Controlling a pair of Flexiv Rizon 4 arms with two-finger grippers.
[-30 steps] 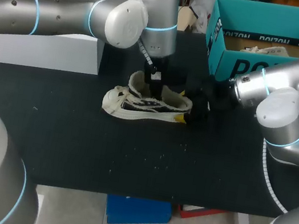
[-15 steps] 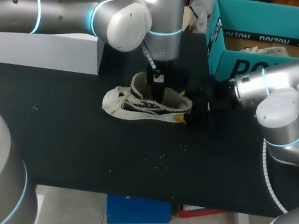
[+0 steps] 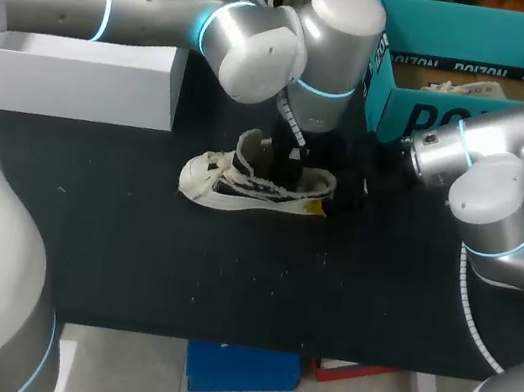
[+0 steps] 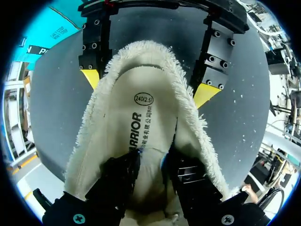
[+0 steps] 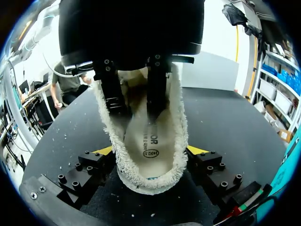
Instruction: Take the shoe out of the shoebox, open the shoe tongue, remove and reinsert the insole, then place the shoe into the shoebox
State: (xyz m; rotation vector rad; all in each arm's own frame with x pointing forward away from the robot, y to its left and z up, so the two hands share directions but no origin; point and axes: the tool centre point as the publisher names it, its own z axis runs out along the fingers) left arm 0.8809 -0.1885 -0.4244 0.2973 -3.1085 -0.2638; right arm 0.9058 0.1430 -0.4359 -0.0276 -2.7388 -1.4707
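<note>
A cream shoe [image 3: 244,181] with a fleecy lining lies on the black table, toe pointing left, its tongue [image 3: 248,148] standing up. My left gripper [image 3: 293,161] reaches down into the shoe's mouth. In the left wrist view its dark fingers [image 4: 122,174] stand apart over the insole [image 4: 138,117], with nothing between them. My right gripper [image 5: 150,153] straddles the heel, its yellow tips pressed against the shoe below the fleecy collar [image 5: 176,136] on both sides. The same yellow tips [image 4: 207,94] show past the heel in the left wrist view.
The teal shoebox [image 3: 459,114] stands open at the back right with another pale shoe [image 3: 464,87] inside. A white box [image 3: 80,78] sits at the back left. Bare black table lies in front of the shoe.
My left gripper moved right, from the tongue to over the shoe's opening, and its fingers parted. The tongue stays upright. The right arm and the shoe have not moved.
</note>
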